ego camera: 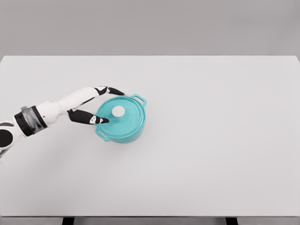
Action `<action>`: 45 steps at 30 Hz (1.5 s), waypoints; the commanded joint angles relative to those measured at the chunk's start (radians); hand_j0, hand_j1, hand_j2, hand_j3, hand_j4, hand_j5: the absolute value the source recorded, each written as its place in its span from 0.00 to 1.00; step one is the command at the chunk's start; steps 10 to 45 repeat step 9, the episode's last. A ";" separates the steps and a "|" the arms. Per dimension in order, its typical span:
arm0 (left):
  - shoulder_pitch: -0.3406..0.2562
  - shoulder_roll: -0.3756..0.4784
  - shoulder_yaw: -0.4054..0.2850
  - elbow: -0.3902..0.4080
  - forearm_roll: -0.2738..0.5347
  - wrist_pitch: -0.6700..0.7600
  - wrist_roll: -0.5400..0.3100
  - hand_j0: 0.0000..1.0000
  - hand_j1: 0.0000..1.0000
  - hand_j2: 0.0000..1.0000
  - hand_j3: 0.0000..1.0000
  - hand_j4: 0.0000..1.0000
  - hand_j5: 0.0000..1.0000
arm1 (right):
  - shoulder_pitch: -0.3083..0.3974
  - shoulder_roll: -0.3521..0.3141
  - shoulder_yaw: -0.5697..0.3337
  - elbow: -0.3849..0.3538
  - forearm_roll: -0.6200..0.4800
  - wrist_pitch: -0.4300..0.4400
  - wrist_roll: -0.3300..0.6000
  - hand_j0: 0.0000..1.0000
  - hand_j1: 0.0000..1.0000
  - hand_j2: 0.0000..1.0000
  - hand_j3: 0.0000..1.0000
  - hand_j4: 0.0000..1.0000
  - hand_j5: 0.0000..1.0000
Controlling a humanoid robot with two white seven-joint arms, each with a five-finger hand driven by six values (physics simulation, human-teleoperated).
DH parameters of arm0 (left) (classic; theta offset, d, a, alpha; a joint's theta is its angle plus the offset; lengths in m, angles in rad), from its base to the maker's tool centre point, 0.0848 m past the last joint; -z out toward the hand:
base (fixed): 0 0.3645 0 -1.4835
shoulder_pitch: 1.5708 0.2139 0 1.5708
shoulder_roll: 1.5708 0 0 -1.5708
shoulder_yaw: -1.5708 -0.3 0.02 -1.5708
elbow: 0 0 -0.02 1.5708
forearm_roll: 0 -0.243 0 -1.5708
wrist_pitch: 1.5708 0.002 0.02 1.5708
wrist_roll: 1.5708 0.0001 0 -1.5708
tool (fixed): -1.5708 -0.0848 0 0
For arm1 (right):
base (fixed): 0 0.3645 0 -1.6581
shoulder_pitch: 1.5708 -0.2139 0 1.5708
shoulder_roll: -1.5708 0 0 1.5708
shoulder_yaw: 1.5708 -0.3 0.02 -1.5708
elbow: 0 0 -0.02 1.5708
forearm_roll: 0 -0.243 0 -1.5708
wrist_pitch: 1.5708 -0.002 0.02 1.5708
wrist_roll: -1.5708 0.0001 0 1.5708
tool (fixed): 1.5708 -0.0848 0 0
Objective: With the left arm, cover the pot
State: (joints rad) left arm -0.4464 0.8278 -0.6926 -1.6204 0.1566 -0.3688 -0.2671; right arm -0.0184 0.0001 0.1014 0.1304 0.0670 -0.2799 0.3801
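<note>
A teal pot (129, 133) with two side handles stands left of the table's middle. Its teal lid (125, 119) with a white knob (118, 111) lies flat on top of it. My left hand (114, 107) reaches in from the left and sits at the lid's left rim. Its fingers (112, 91) stretch past the lid's far edge, and the thumb (93, 119) lies at the near-left edge. The fingers are spread and not closed on the lid. The right arm is out of view.
The white table (211, 140) runs across the whole view, with its far edge at the top and its front edge at the bottom. A grey wall rises behind it.
</note>
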 commanded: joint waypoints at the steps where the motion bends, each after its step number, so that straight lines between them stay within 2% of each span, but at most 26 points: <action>1: 0.000 0.065 0.004 -0.027 0.049 -0.001 0.000 0.87 0.87 0.87 0.87 0.87 0.87 | 0.000 0.000 0.000 0.000 0.001 -0.001 0.000 1.00 1.00 1.00 1.00 1.00 1.00; 2: 0.000 0.102 0.005 -0.030 0.073 -0.005 0.000 0.97 0.97 0.97 0.97 0.97 0.97 | -0.002 0.000 0.000 0.000 0.001 -0.001 0.000 1.00 1.00 1.00 1.00 1.00 1.00; 3: 0.003 0.140 0.010 -0.029 0.093 -0.042 0.002 1.00 1.00 1.00 1.00 1.00 1.00 | 0.000 0.000 0.000 0.000 0.001 0.001 0.000 1.00 1.00 1.00 1.00 1.00 1.00; 5: 0.011 0.243 0.036 -0.004 0.110 -0.151 0.002 1.00 1.00 1.00 1.00 1.00 1.00 | 0.000 0.000 0.000 0.000 0.001 -0.001 0.000 1.00 1.00 1.00 1.00 1.00 1.00; 6: 0.011 0.261 0.038 0.013 0.120 -0.177 0.002 1.00 1.00 1.00 1.00 1.00 1.00 | 0.000 0.000 0.000 0.000 0.001 -0.001 0.000 1.00 1.00 1.00 1.00 1.00 1.00; 9: 0.009 0.264 0.039 0.070 0.133 -0.191 0.002 1.00 1.00 1.00 1.00 1.00 1.00 | 0.000 0.000 0.000 0.000 0.001 -0.001 0.000 1.00 1.00 1.00 1.00 1.00 1.00; 45: 0.009 0.264 0.039 0.070 0.133 -0.191 0.002 1.00 1.00 1.00 1.00 1.00 1.00 | 0.000 0.000 0.000 0.000 0.001 -0.001 0.000 1.00 1.00 1.00 1.00 1.00 1.00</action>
